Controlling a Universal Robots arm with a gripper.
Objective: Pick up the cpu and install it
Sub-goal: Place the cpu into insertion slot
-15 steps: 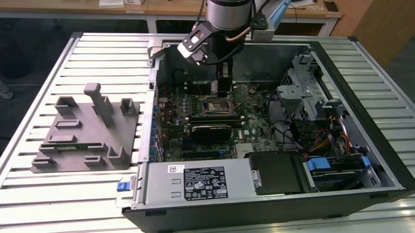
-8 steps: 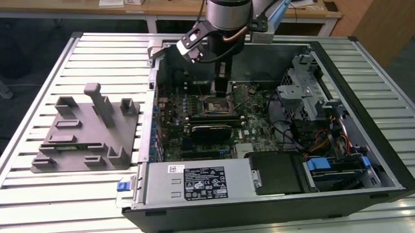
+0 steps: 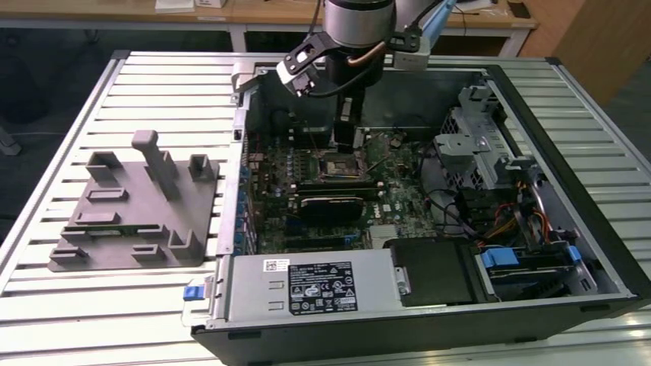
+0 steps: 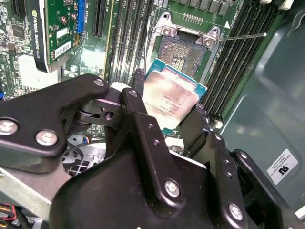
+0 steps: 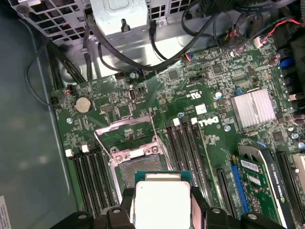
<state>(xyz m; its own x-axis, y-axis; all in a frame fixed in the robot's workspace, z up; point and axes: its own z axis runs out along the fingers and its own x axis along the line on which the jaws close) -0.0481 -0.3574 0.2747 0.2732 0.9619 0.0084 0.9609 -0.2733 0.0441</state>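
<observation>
The pincer [image 4: 167,102] pinches the cpu [image 4: 174,93] by two opposite edges, its silver top showing in both wrist views; the chip hangs just above the open socket [image 5: 138,168] and is not seated in it. The socket's metal frame is swung open. Memory slots [image 5: 186,143] flank it on the green motherboard [image 5: 209,109]; beyond, in the exterior view, the open computer case [image 3: 600,252] lies on the slatted bench [image 3: 61,305], with a grey fixture tray [image 3: 133,206] beside it on the exterior view's left.

cpu [image 4: 171,95]: silver-grey metal top, teal-green edge.
tool [image 4: 167,107]: matte black, silver screw heads.
motherboard [image 5: 209,95]: dark green; black slots [image 5: 186,143], 1 blue slot [image 5: 237,183]; pale silver finned heatsink [image 5: 252,109].
fixture tray [image 3: 133,210]: plain grey.
counter [image 3: 61,305]: pale grey, ribbed in parallel slats.
case [image 3: 407,335]: black outside, grey inside.
power supply [image 3: 254,290]: silver, black label.
drive clips [image 3: 501,258]: blue.
</observation>
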